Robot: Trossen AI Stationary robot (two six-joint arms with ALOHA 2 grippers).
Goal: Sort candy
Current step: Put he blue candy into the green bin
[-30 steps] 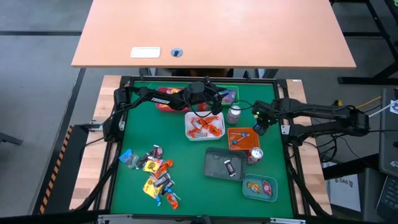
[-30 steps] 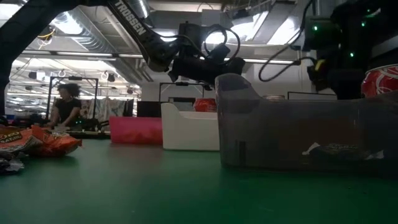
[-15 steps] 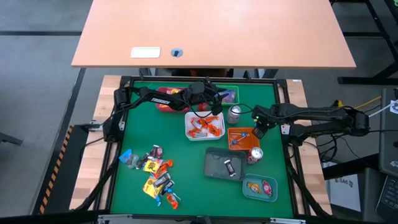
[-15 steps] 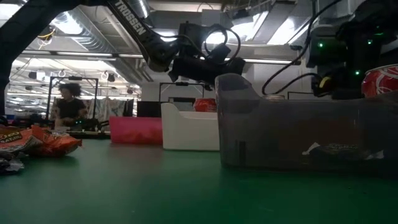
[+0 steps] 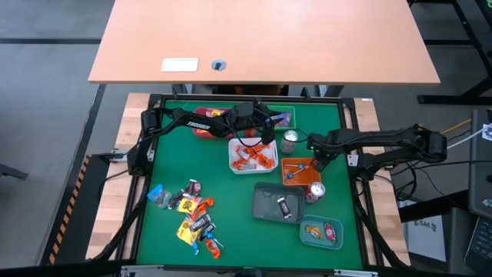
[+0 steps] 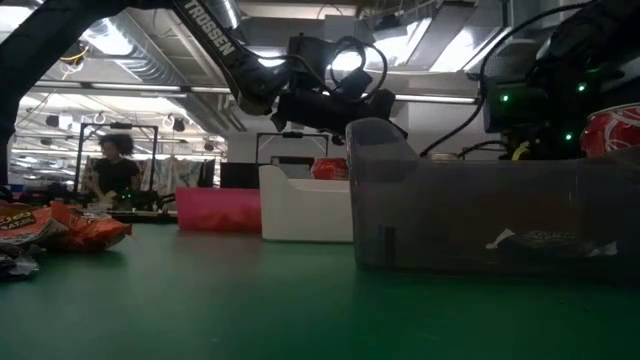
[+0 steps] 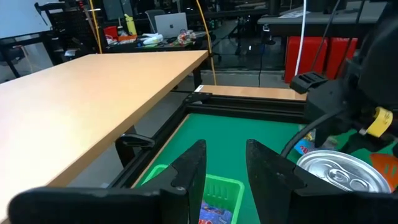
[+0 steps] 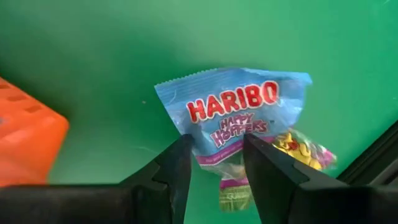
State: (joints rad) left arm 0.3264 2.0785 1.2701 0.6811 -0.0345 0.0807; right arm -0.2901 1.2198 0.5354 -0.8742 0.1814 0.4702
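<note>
Green felt (image 5: 231, 192) covers the work table, and the thing that matters on it lies under the right gripper (image 8: 214, 168): a blue Haribo bag (image 8: 239, 112), not yet pinched between the two fingers, its long axis running across the jaws with the printed face toward the wrist camera. The bag lies just beside the orange tray (image 5: 300, 171), on that tray's far right corner, so the right arm is clearly the nearer one. Which tray it belongs in cannot be told. Farther from the orange tray, the left gripper (image 7: 224, 168) hovers beyond the white tray (image 5: 253, 157), fingers apart and empty. Loose candy (image 5: 192, 217) lies well apart, toward the near left.
</note>
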